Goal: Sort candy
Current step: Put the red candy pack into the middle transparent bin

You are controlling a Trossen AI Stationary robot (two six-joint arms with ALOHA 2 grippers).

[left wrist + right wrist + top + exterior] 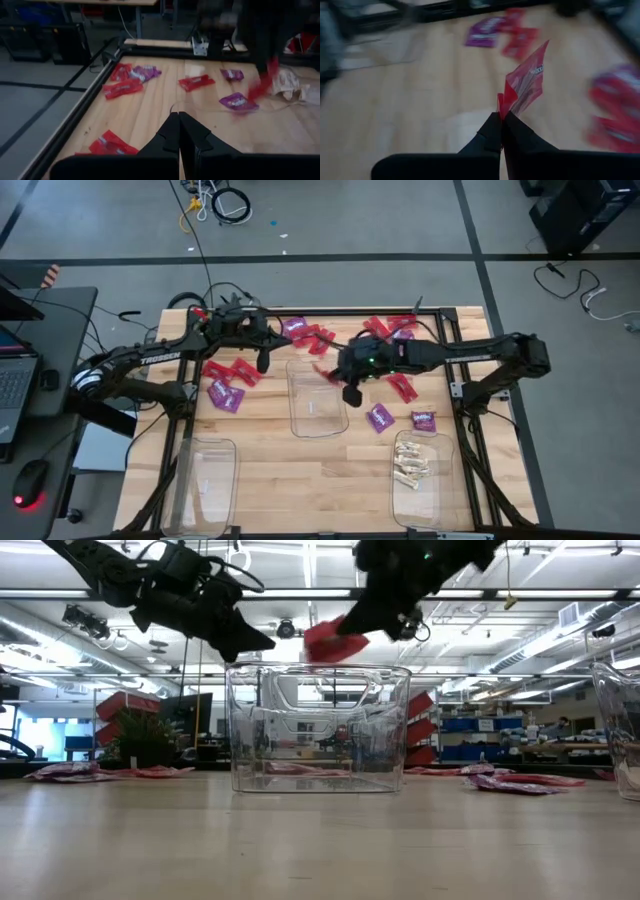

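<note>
Writing: "TROSSEN" in white on both dark arms; white letters on the held packet, too blurred to read.
Right gripper (501,119): fingers pinched shut on a shiny, crinkled red packet (526,82), held above the rim of the clear plastic middle bin (316,416).
Left gripper (179,131): closed, holding nothing, above the table beside that bin.
Other candy: red packets (233,372) and purple packets (380,417) lie loose on the wooden table (320,480); cream pieces (412,462) sit in the right bin (395,490).

"TROSSEN" is read in white lettering on the left arm and the right arm. Lettering on the candy packets is noted but illegible.
</note>
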